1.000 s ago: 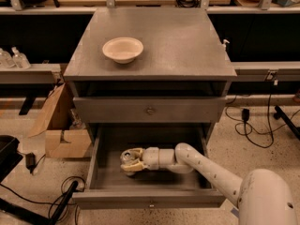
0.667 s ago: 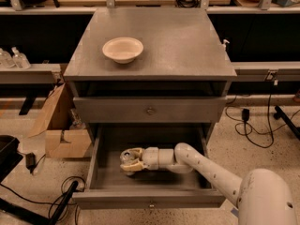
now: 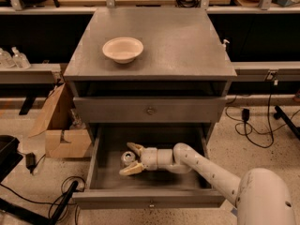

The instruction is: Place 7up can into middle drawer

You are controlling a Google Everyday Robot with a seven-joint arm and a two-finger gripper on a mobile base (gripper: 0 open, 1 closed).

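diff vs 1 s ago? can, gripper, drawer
No visible change. The gripper sits inside the open middle drawer, right at the 7up can on the drawer floor, same spot as before. The bowl on the cabinet top has not moved either.

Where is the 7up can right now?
In the camera view, the 7up can sits on the floor of the open middle drawer, left of centre, between the spread fingers of the gripper, which reaches in from the right.
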